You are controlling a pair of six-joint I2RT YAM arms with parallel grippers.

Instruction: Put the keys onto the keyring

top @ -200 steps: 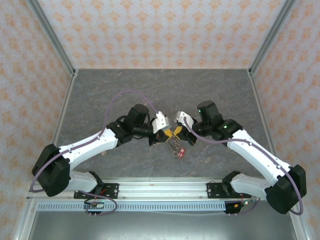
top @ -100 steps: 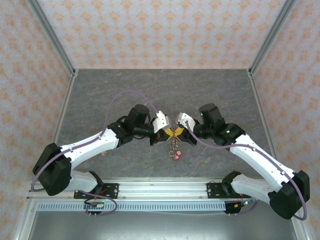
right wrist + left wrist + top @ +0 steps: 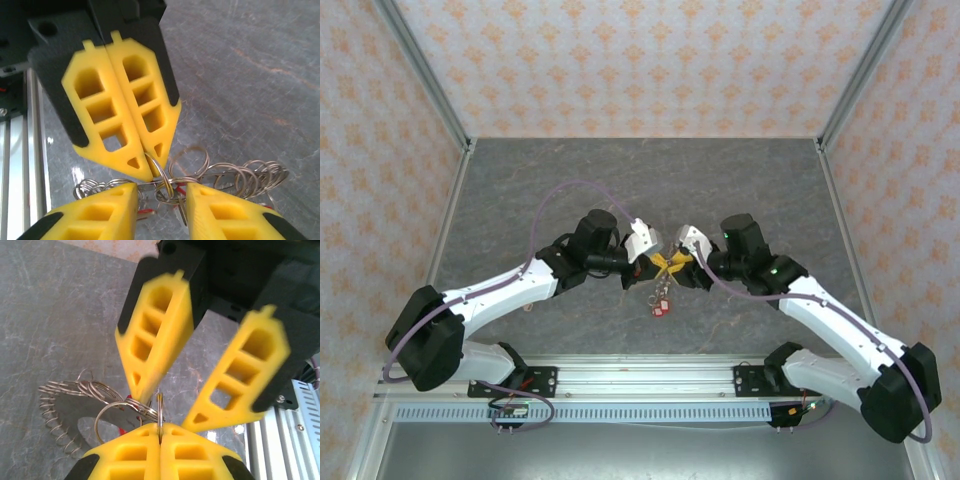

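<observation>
Since a second ago the right gripper (image 3: 676,263) has let go: its yellow fingers, then pressed together, now stand narrowly apart. The right arm's elbow has hardly moved. The hanging bunch of keys (image 3: 659,303), with its red heads, has shifted left and now sits below the left gripper (image 3: 658,264) rather than under the right one. Both arms reach in from their near corners with elbows bent outward, their fingertips meeting nose to nose above the middle of the grey table (image 3: 570,180), and the left arm is posed as it was. The left gripper's fingers are pressed together on a thin split ring (image 3: 160,407), which stands edge-on in the seam between them. The left wrist view shows what the top view cannot: the flat grey keyring (image 3: 67,412), its rim edged with wire loops, hangs just left of and below the closed fingers, with a sliver of red beside it. The right wrist view shows the right fingertips straddling a knot of small wire rings without pinching it. Whether the bunch touches the table cannot be told.
</observation>
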